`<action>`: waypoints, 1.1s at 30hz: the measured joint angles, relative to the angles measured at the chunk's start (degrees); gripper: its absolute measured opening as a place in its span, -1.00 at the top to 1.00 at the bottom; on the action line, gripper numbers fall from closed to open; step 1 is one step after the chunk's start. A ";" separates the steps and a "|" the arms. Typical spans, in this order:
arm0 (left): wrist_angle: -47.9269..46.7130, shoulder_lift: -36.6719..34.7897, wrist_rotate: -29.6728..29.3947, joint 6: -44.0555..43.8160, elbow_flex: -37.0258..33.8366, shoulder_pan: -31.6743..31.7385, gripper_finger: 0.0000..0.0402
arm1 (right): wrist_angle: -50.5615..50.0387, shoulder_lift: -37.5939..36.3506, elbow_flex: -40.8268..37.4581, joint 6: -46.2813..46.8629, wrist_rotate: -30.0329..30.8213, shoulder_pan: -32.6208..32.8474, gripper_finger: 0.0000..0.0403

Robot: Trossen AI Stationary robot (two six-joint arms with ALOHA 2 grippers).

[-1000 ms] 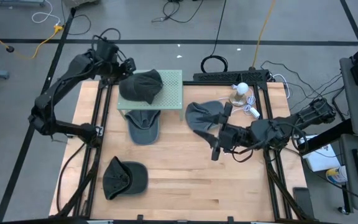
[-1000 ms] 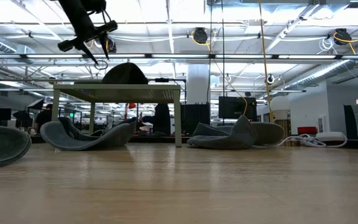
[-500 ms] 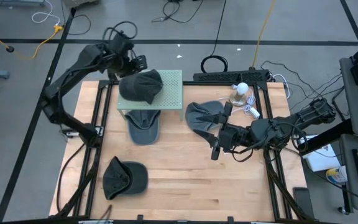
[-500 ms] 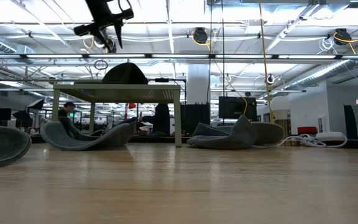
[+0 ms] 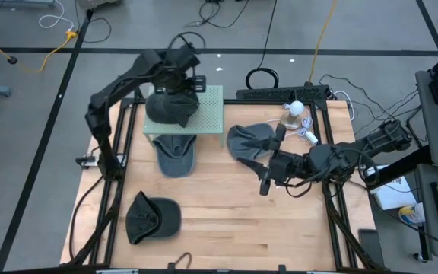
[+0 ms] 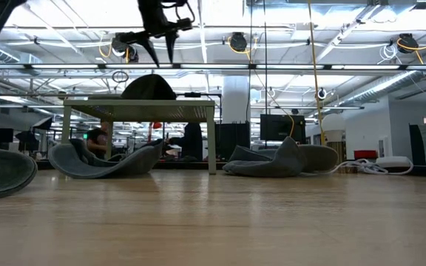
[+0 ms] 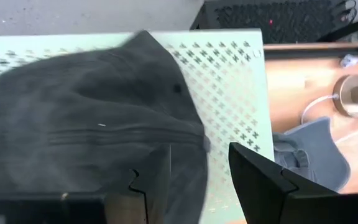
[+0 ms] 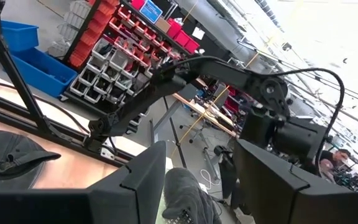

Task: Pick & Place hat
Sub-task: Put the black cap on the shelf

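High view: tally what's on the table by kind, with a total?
Hats: 4 – one on the green stand, one under its front edge, one near the front left corner, one by the right tool
Perforated green stand: 1
White and tan object with a cable, back right: 1
Total: 6

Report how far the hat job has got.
Done: one hat lies on top of the green rack. In hand: nothing; the left tool hovers open above that hat, the right tool waits open, high by the table's right side. Left: three hats on the table, under the rack, right of it, and near the front left.
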 joint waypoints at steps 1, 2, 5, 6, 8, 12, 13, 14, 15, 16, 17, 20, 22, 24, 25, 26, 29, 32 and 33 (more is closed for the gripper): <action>0.02 0.60 -0.02 -0.12 0.08 -0.59 0.18 | 0.02 -0.14 0.00 0.00 0.00 0.00 0.09; 0.02 1.23 0.00 -0.35 0.11 -1.15 0.18 | -0.01 -0.37 0.00 0.00 -0.01 0.00 0.09; -0.02 2.97 -0.02 -0.52 0.11 -2.94 0.18 | 0.05 -0.94 0.00 0.23 0.00 0.00 0.09; -0.02 3.48 -0.22 -0.52 0.11 -3.60 0.18 | 0.02 -1.13 0.00 0.35 0.00 0.00 0.09; -0.02 4.41 -1.77 -0.37 0.11 -5.07 0.18 | 0.02 -1.37 0.00 0.37 0.00 0.00 0.09; 0.38 6.13 -6.46 4.64 0.11 -7.60 0.18 | 0.02 -1.50 0.00 0.40 -0.01 0.00 0.09; 0.36 6.41 -7.32 5.91 0.11 -8.05 0.18 | -0.01 -1.50 0.00 0.39 -0.02 0.00 0.09; 0.44 6.72 -8.30 7.09 0.11 -8.58 0.18 | -0.11 -1.50 0.00 0.40 -0.02 0.00 0.09; 0.44 6.91 -9.42 8.31 0.11 -9.09 0.18 | -0.31 -1.50 0.00 0.39 -0.02 0.00 0.09; 0.44 7.10 -10.59 9.91 0.11 -9.52 0.18 | -0.46 -1.50 0.00 0.40 -0.02 0.00 0.09; 0.44 7.45 -12.11 11.98 0.11 -10.09 0.18 | -0.57 -1.50 0.00 0.41 -0.02 0.00 0.09; 0.57 8.03 -15.57 18.91 0.09 -11.53 0.18 | -0.63 -1.50 0.00 0.42 -0.07 0.00 0.09; 2.13 7.94 -15.74 23.01 0.07 -12.18 0.18 | -0.59 -1.50 0.00 0.41 -0.04 0.00 0.09; 4.21 7.82 -15.82 26.40 0.09 -12.77 0.18 | -0.61 -1.50 0.00 0.43 -0.07 0.00 0.09; 4.62 7.84 -16.04 28.42 0.09 -13.02 0.18 | -0.61 -1.50 0.00 0.43 -0.07 0.00 0.09; 4.65 7.88 -16.37 30.61 0.09 -13.34 0.18 | -0.61 -1.50 0.00 0.43 -0.07 0.00 0.09; 4.38 7.88 -16.57 35.68 0.06 -14.03 0.18 | -0.61 -1.50 0.00 1.20 -0.07 0.00 0.09; 4.55 7.85 -16.77 38.12 -0.79 -14.49 0.18 | -0.61 -1.50 0.00 2.18 -0.07 0.00 0.09; 4.49 7.88 -16.77 38.53 -1.01 -14.51 0.18 | -0.61 -1.50 0.00 2.16 -0.07 0.00 0.09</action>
